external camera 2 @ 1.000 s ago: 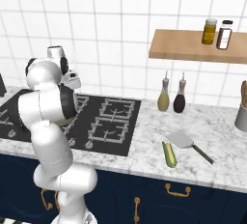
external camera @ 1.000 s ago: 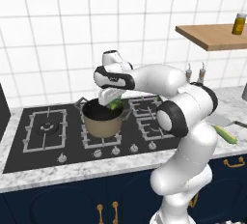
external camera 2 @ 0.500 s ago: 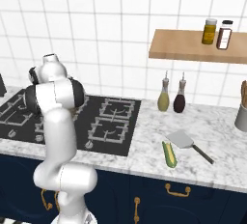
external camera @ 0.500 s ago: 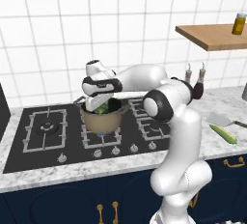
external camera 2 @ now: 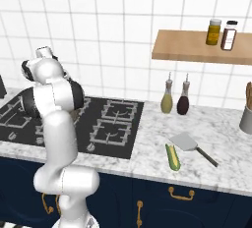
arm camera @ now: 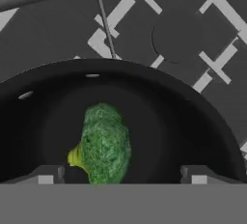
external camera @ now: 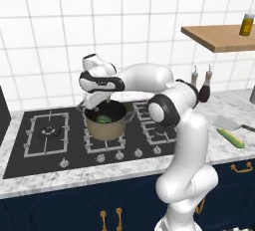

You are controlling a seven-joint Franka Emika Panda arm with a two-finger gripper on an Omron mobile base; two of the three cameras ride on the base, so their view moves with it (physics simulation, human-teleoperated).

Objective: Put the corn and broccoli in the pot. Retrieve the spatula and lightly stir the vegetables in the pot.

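Observation:
The tan pot (external camera: pixel 106 128) stands on the middle burner of the hob. The broccoli (external camera: pixel 103 119) lies loose on its dark bottom. My gripper (external camera: pixel 92 105) hangs just over the pot's back left rim, pointing down into it. In the hand view the fingertips (arm camera: pixel 46 175) stand wide apart on either side of the broccoli (arm camera: pixel 104 143), clear of it, with the pot wall (arm camera: pixel 193 107) curving round. Far to the right, the light-green corn (external camera 2: pixel 172 157) lies on the counter beside the pale grey spatula (external camera 2: pixel 185 141). Corn (external camera: pixel 230 138) and spatula (external camera: pixel 227 123) also show at the right edge of the left base view.
The black hob (external camera: pixel 45 138) has free burners left and right of the pot. Two bottles (external camera 2: pixel 174 99) stand at the wall behind the corn. A wooden shelf (external camera 2: pixel 197 52) with jars hangs above them. A utensil holder (external camera 2: pixel 246 119) stands at the far right.
The hand has swung left across the pot, dipped toward it and risen again. The jaws have widened, and the broccoli that hung between them now rests on the pot's bottom.

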